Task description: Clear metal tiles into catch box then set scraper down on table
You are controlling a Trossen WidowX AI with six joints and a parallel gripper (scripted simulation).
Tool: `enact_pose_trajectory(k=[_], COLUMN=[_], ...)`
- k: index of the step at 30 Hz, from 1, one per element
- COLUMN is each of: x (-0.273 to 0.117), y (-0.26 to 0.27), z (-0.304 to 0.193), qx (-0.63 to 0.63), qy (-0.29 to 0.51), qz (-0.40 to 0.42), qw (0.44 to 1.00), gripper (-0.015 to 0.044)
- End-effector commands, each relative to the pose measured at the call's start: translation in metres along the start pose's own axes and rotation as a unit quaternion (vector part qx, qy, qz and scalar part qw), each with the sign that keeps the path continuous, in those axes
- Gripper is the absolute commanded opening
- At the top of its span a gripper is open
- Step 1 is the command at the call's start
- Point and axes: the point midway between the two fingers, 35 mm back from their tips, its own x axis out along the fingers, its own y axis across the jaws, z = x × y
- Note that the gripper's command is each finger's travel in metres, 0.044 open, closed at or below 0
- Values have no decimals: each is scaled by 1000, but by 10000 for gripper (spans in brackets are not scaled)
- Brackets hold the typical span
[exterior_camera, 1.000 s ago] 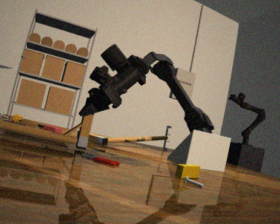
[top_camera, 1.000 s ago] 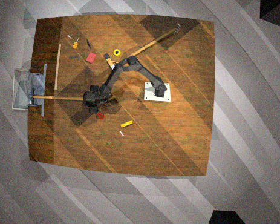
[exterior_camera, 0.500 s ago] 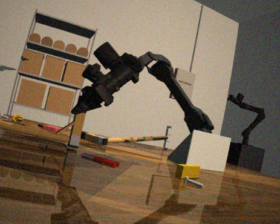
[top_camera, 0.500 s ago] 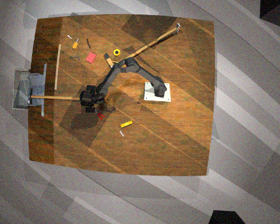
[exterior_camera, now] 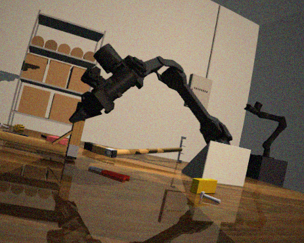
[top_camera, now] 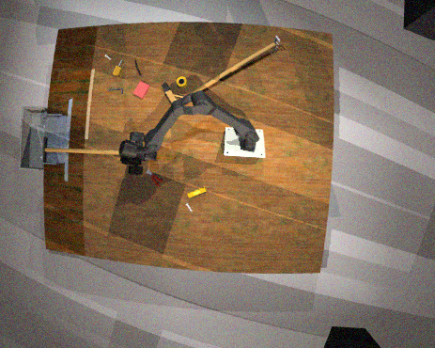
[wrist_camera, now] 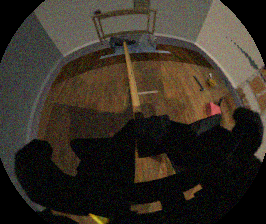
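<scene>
Seen from above, with twelve o'clock at the top and the arm's base (top_camera: 259, 152) (exterior_camera: 229, 163) as centre, the bench plate (top_camera: 56, 131) (wrist_camera: 143, 46) lies at nine o'clock, the catch box (top_camera: 29, 137) (wrist_camera: 124, 40) just beyond it, and the scraper (top_camera: 84, 151) (exterior_camera: 22, 140) (wrist_camera: 131, 75) reaches over the plate. The flat block (top_camera: 141, 89) (exterior_camera: 56, 139) (wrist_camera: 213, 108) lies at ten, the hooked pole's (top_camera: 240, 65) (exterior_camera: 150, 151) far end between twelve and one. Toward seven or eight lies the bar (top_camera: 196, 192) (exterior_camera: 204, 186) (wrist_camera: 98, 219), the bolt (top_camera: 189, 207) (exterior_camera: 211, 198) just beside it.
</scene>
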Motion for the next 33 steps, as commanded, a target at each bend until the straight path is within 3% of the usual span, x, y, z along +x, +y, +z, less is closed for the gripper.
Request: enact_pose_trajectory(k=[1, 33], x=[4, 8], y=[1, -2], z=[6, 10], qx=[-3, -1], qy=[-2, -2], qz=[3, 1], qw=[1000, 1000], gripper=[0, 0])
